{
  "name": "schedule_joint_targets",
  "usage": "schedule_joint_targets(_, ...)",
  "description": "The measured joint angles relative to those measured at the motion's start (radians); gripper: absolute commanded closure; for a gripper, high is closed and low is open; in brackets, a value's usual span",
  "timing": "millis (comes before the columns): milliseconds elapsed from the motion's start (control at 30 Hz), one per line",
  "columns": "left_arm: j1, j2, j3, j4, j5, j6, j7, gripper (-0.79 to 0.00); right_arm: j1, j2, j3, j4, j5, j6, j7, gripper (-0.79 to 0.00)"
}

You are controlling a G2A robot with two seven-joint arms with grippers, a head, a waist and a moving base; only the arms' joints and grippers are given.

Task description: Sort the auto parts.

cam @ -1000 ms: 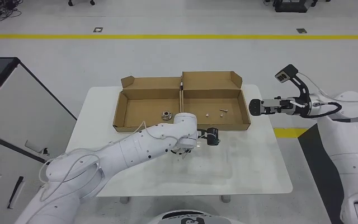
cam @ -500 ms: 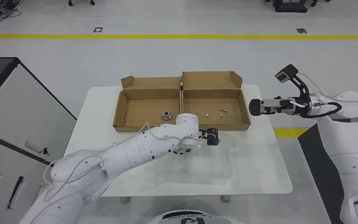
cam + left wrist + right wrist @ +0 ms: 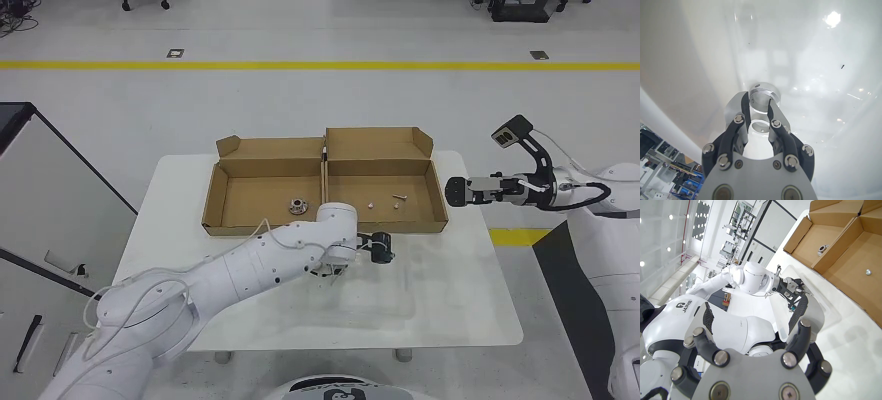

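Observation:
My left gripper is partly open at a silver metal collar, just above a glossy white surface that mirrors it. From above, this gripper sits in front of the cardboard box, near the table's middle. The box has two compartments. Its left one holds a flanged metal part, and the right one holds three small metal pieces. My right gripper hovers open and empty past the box's right end. Its wrist view looks at the left gripper and the flanged part.
A clear plastic tray lies on the white table under the left gripper. A grey cabinet stands off the table's left side. The floor behind has a yellow line.
The left arm has shifted only slightly, with its gripper a touch lower. The right arm has kept still.

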Motion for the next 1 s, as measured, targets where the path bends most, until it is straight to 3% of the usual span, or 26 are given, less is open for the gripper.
schedule_joint_targets(233,-0.019,0.003,0.026,0.001,-0.055,-0.020,0.020,-0.474,0.000,0.000,0.000,0.000,0.000,0.000,0.000,-0.785)
schedule_joint_targets(400,-0.017,0.006,0.026,-0.005,-0.086,-0.035,0.035,-0.437,0.000,0.000,0.000,0.000,0.000,0.000,0.000,-0.785)
schedule_joint_targets(567,-0.025,0.012,0.026,-0.004,-0.119,-0.042,0.042,-0.342,0.000,0.000,0.000,0.000,0.000,0.000,0.000,-0.785)
schedule_joint_targets(1000,-0.005,0.010,0.026,0.014,-0.103,-0.045,0.045,-0.317,0.000,0.000,0.000,0.000,0.000,0.000,0.000,-0.785)
